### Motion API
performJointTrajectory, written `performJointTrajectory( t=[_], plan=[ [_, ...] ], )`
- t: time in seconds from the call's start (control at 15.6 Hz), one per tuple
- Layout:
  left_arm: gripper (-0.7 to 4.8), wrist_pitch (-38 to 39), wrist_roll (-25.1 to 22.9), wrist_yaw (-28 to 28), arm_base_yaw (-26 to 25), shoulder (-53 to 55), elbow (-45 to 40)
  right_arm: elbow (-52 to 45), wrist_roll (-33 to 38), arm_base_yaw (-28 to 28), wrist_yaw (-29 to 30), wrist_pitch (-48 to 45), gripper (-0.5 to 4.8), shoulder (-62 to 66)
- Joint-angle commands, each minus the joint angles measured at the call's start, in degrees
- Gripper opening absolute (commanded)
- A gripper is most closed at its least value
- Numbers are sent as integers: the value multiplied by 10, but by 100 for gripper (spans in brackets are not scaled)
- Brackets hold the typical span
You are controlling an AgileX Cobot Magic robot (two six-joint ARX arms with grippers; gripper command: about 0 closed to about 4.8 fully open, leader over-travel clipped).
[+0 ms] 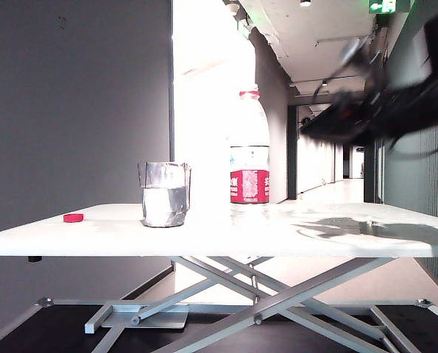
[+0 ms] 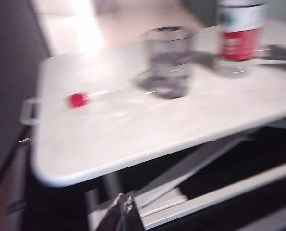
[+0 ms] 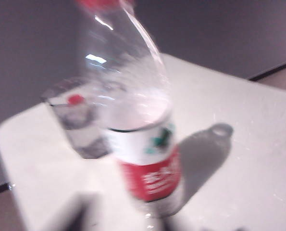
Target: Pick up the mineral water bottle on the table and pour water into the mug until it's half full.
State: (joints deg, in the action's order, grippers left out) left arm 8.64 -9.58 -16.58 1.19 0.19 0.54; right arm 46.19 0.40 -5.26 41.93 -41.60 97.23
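We judged the task essentially done: the mineral water bottle stood upright on the counter just beside the mug, its red cap off. Our right gripper hung blurred above, holding nothing, spread unreadable. The left gripper waited below the counter edge, fingers pressed together

Red-and-white bottle label, white table

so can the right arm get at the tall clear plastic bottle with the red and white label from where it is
Probably yes. The right gripper hangs above the white table, right of the bottle, with nothing between; the clear faceted mug stands on its far side.
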Motion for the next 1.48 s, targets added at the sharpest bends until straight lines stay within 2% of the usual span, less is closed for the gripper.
performJointTrajectory(
  t=[0.06, 0.13, 0.19, 0.58, 0.64, 1.03, 1.16, 1.28, 1.35, 1.48],
  plan=[
    [-5, -2, 20, 78, 0, 0, 0, -93, 19, -6, -5, -2, -9, -130],
    [-5, -2, 19, 105, 0, 0, 0, -122, 33, -6, -19, -1, -9, -172],
    [-5, -6, 30, 143, 0, 0, 0, -188, 42, -6, -74, 4, -9, -269],
    [-5, -52, 73, 141, 0, 0, 0, -355, 40, -5, -193, 199, -9, -633],
    [-5, -55, 83, 138, 0, 0, 0, -363, 40, -5, -196, 237, -9, -680],
    [-5, -59, 105, 137, 0, 0, 0, -382, 36, -5, -323, 484, -9, -977],
    [-5, -75, 105, 124, 0, 0, 0, -384, 20, -5, -340, 505, -9, -967],
    [-5, -87, 104, 125, -1, 0, 0, -395, 10, -5, -395, 502, -9, -972],
    [-5, -98, 100, 129, 0, 0, 0, -411, 3, -5, -421, 477, -9, -972],
    [-5, -130, 100, 129, 0, 0, 0, -451, 9, -5, -420, 394, -9, -972]
  ],
)
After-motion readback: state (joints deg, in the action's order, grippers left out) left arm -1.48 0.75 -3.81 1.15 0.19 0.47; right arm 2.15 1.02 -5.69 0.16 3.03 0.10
